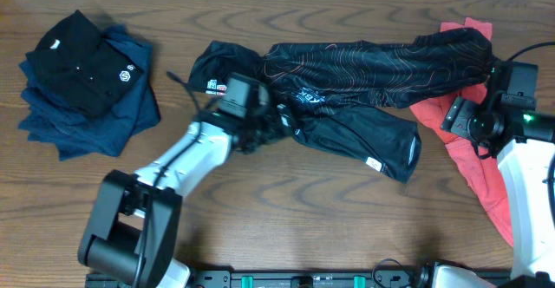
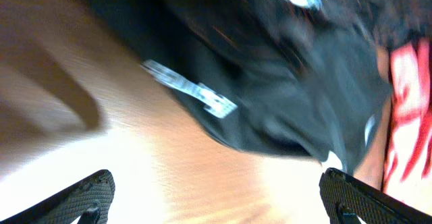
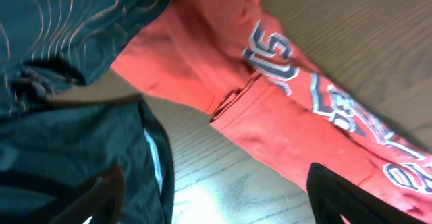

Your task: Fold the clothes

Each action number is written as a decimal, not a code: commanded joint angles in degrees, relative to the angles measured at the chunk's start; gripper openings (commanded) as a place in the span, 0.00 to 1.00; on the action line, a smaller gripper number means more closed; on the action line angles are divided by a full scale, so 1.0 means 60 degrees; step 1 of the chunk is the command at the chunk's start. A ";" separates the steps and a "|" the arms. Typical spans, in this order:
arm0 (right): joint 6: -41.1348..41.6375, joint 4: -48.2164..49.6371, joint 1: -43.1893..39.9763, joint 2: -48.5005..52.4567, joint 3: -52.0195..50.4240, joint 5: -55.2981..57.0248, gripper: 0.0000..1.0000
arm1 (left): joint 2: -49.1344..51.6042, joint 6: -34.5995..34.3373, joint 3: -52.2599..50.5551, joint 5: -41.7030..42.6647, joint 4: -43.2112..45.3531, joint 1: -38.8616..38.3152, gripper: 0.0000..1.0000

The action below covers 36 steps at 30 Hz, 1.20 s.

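Fingers (image 2: 88, 190) of left gripper (image 2: 216, 200) splay above wood-grain table (image 1: 303, 227).

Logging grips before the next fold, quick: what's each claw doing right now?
Left claw: open, holding nothing, beside the black jersey.
Right claw: open, holding nothing.

On the table (image 1: 286, 227), a jersey (image 1: 364, 67) stretches across the middle from left to right. Its right end overlaps a lettered shirt (image 1: 481, 188) at the right edge. A stack of folded clothes (image 1: 87, 88) lies at the far left, apart.
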 commanded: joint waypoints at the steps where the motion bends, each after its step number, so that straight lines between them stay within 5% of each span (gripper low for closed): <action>1: -0.0229 -0.0047 -0.0051 0.0346 0.0011 -0.0397 0.83 | 0.0171 -0.0004 -0.0018 -0.0211 0.0102 -0.0688 0.99; 8: -0.0233 -0.0087 -0.0051 0.0601 0.0011 -0.0404 0.87 | 0.0769 -0.1162 -0.0018 -0.0933 0.0998 -0.1807 0.99; 13: -0.0233 -0.0084 -0.0055 0.0601 0.0011 -0.0404 0.88 | 0.1446 -0.2626 -0.0018 -0.0940 0.2087 -0.2339 0.79; 23: -0.0233 -0.0080 -0.0055 0.0601 0.0011 -0.0401 0.89 | 0.2830 -0.4036 -0.0018 -0.1610 0.3311 -0.2754 0.75; 31: -0.0233 -0.0069 -0.0055 0.0601 0.0011 -0.0397 0.90 | 0.2860 -0.3621 -0.0018 -0.2229 0.3300 -0.2736 0.08; 36: -0.0233 -0.0073 -0.0055 0.0601 0.0011 -0.0397 0.90 | 0.2852 -0.3082 -0.0018 -0.2361 0.3289 -0.2696 0.06</action>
